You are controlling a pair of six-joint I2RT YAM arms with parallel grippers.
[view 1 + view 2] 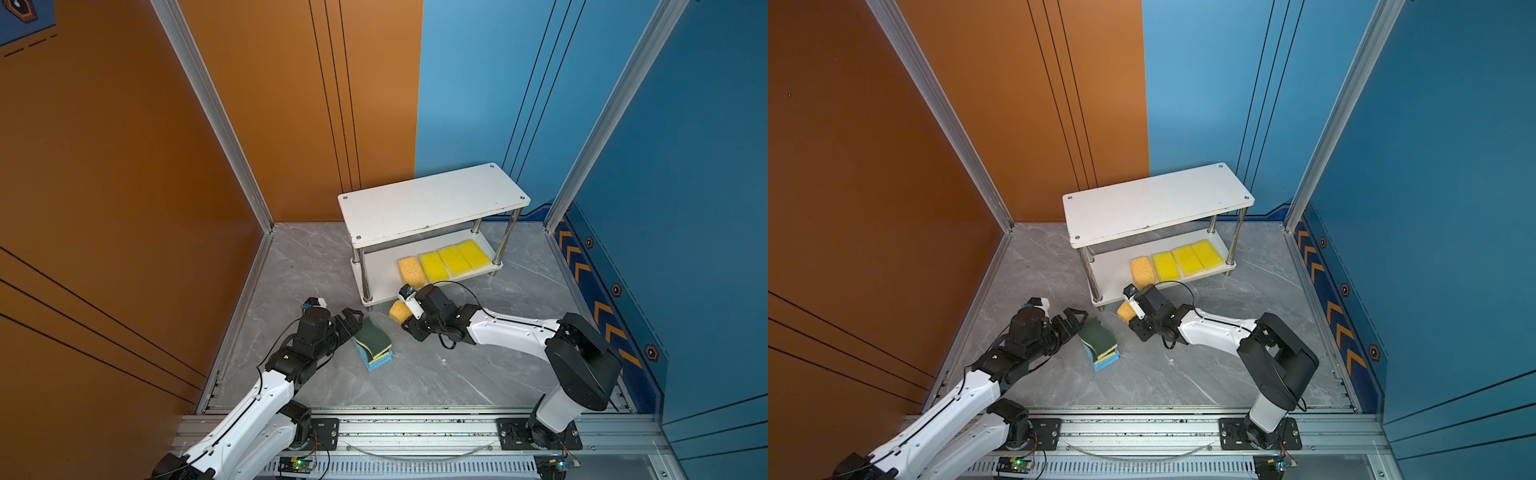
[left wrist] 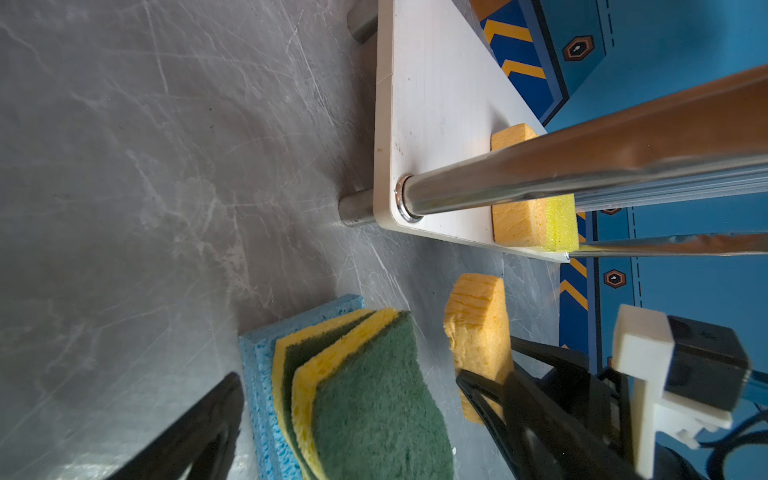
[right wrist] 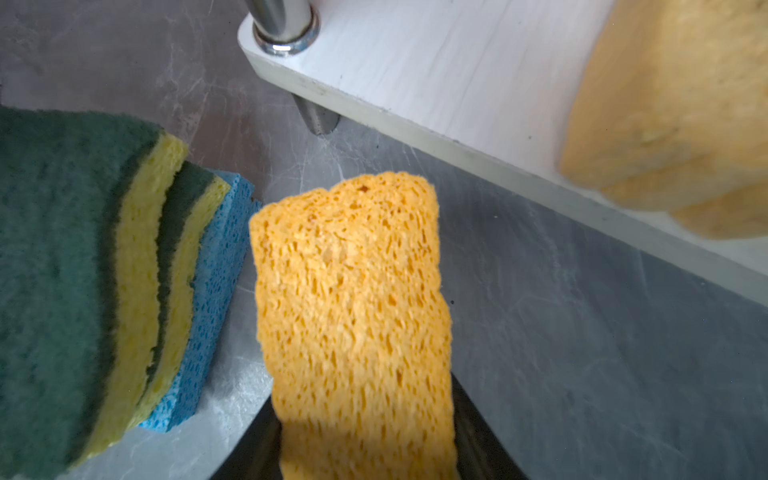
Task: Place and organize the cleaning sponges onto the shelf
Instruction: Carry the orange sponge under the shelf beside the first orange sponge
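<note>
Right fingers (image 2: 523,399): clamped on orange porous sponge (image 3: 353,291)
Left fingers (image 2: 220,395): apart, beside green-topped sponge stack (image 1: 372,338)
White two-tier shelf (image 1: 432,203): four sponges on lower board

**Loud colour scheme in this little booth**

The grey marble-look floor (image 1: 415,374) is streaky and scratched. An orange wall (image 1: 104,166) meets a blue wall (image 1: 478,83) at the back, with silver metal posts (image 1: 215,116) in the corners. Orange chevron strip (image 1: 602,309) runs low along the right. There's a metal rail (image 1: 415,432) up front, with a tiny green light (image 1: 297,461) glowing below it.

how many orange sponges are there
2. First orange sponge lies on the lower board of the shelf beside the yellow sponges; second orange sponge is gripped by the right gripper before the shelf. The top board may hide more.
</note>
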